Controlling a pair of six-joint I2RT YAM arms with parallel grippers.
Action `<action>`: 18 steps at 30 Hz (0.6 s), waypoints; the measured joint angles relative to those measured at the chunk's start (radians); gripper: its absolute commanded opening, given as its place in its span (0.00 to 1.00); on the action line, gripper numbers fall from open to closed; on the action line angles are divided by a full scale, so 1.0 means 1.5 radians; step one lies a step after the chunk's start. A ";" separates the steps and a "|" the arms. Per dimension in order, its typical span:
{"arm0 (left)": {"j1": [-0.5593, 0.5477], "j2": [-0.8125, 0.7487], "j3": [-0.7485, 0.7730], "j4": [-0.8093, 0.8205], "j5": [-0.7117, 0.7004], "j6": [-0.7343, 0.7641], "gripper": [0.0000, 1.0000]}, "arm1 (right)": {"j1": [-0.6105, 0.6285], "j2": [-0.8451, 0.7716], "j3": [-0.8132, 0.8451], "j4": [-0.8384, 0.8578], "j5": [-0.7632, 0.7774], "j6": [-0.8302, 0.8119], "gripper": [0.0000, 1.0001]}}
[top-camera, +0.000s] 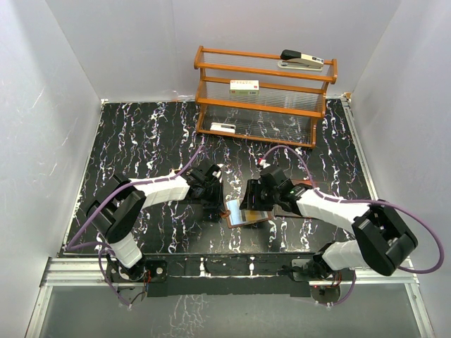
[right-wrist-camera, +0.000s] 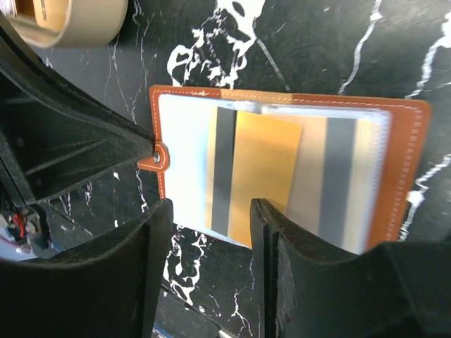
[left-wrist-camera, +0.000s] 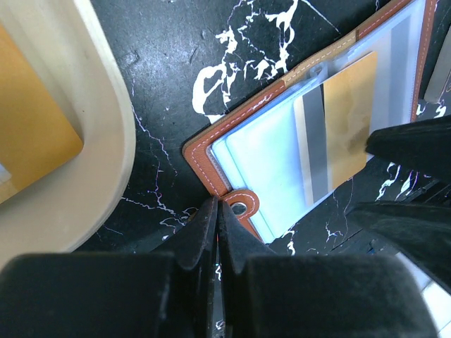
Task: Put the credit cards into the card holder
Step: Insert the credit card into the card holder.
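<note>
Your right gripper (right-wrist-camera: 210,211) has its jaws apart, straddling the near end of the thin gold-orange plastic credit card with a grey stripe (right-wrist-camera: 264,172); no clamp on it that I can see. The card's long axis runs straight away from the fingers. Its near end is about flush with the near edge of the open brown leather bifold card holder (right-wrist-camera: 405,169); can't tell how far it is into the clear pocket. Insert direction looks sideways, to the left, and the right arm is nearer. Left gripper (left-wrist-camera: 217,210) has jaws together, tips at the holder's snap tab (left-wrist-camera: 240,205); pinching or just pinning, can't tell. The holder sits mid-bench by the near edge, between the arms. A second striped card (right-wrist-camera: 338,176) is pocketed. Another gold card (left-wrist-camera: 28,134) lies in the tan rounded tray (left-wrist-camera: 106,148), on the holder's left-edge side.
</note>
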 measured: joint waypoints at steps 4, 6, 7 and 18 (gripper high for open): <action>0.000 0.000 0.000 0.000 0.000 0.000 0.00 | 0.000 -0.026 0.010 -0.031 0.056 -0.002 0.54; 0.000 0.000 0.000 0.000 0.000 0.000 0.00 | 0.000 -0.027 0.011 -0.038 0.074 -0.002 0.55; 0.000 0.000 0.000 0.000 0.000 0.000 0.00 | 0.000 -0.025 0.011 -0.040 0.080 -0.002 0.55; 0.000 0.001 0.000 0.001 0.002 0.000 0.00 | 0.000 0.013 0.006 0.002 0.054 -0.007 0.52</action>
